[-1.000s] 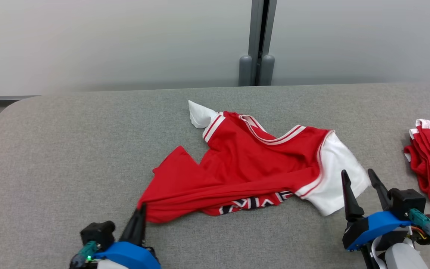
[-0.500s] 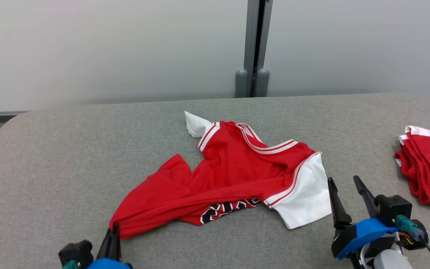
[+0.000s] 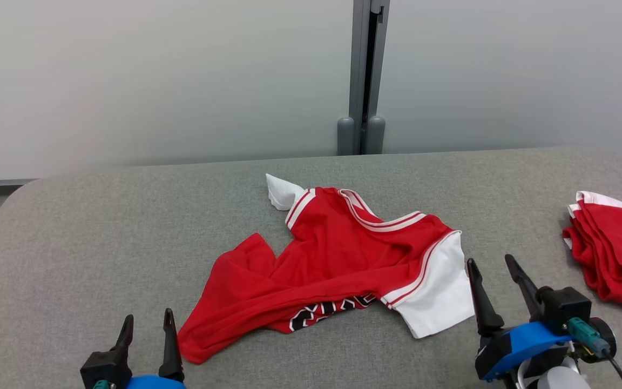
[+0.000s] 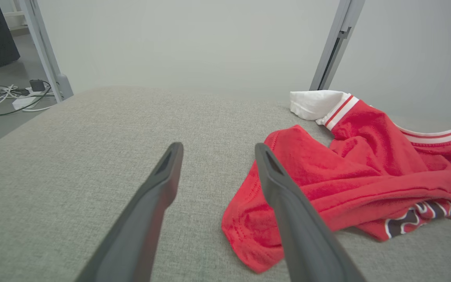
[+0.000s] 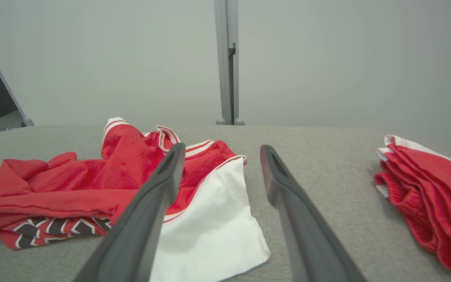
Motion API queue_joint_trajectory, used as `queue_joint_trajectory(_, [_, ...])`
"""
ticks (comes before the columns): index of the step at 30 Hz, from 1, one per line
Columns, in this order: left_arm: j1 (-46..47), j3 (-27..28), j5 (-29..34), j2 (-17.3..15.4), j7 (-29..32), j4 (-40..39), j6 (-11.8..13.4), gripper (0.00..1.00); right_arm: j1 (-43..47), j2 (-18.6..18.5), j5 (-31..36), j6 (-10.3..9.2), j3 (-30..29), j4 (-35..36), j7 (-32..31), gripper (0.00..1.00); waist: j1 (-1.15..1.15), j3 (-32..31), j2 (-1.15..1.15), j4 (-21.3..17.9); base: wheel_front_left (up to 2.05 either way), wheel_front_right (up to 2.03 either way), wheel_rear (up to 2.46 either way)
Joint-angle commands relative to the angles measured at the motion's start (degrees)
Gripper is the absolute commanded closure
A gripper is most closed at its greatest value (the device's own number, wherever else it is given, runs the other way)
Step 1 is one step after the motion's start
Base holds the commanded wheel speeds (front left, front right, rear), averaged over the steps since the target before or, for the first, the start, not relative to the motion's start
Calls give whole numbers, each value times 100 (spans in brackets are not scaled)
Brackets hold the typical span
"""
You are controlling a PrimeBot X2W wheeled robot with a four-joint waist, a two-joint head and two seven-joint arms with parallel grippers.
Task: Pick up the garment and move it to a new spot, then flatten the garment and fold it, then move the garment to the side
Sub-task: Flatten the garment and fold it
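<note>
Near the front edge of the grey padded table (image 3: 100, 227), the left gripper (image 3: 149, 316) stands with fingers spread and empty; one second earlier it was clamped on the hem corner (image 3: 195, 346) of the red-and-white garment (image 3: 343, 254). That corner now lies released just beside the gripper, the garment crumpled at mid-table. The right gripper (image 3: 489, 260) remains spread, empty, near the white sleeve (image 3: 435, 292). A folded red garment (image 3: 613, 254) lies at the right edge.

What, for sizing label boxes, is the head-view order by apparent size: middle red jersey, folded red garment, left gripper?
1. middle red jersey
2. folded red garment, cut by the frame edge
3. left gripper, partly cropped and nearest the camera, so unsure
</note>
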State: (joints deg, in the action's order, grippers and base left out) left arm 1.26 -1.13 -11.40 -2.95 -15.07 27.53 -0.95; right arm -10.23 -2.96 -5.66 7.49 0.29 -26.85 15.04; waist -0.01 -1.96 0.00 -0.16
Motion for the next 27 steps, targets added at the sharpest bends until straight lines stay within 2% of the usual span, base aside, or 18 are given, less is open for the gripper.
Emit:
queue_joint_trajectory(1, [-25, -21, 49, 1, -13, -17, 15, 0, 117, 0, 50, 0, 13, 10, 15, 0, 1, -10, 0, -1, 0, 0, 0])
queue_joint_trajectory(6, [-91, -84, 186, 6, -13, 124, -40, 0, 192, -2, 177, 0, 119, -152, 16, 0, 1, -67, 0, -18, 0, 0, 0])
queue_joint_trajectory(14, [-102, -252, -113, 4, -14, 206, -101, 0, 124, -2, 169, 0, 145, -219, 16, 0, 1, -26, 0, -60, 0, 0, 0])
queue_joint_trajectory(19, [100, -362, -475, 5, -13, 656, -186, 0, 59, -2, 152, 0, 163, -243, 16, 0, 1, 157, 0, -52, 0, 0, 0])
queue_joint_trajectory(27, [573, -429, -664, 4, -14, 1311, -53, 0, -115, -1, 229, 0, 131, -219, 16, 0, 1, 625, 0, -75, 0, 0, 0])
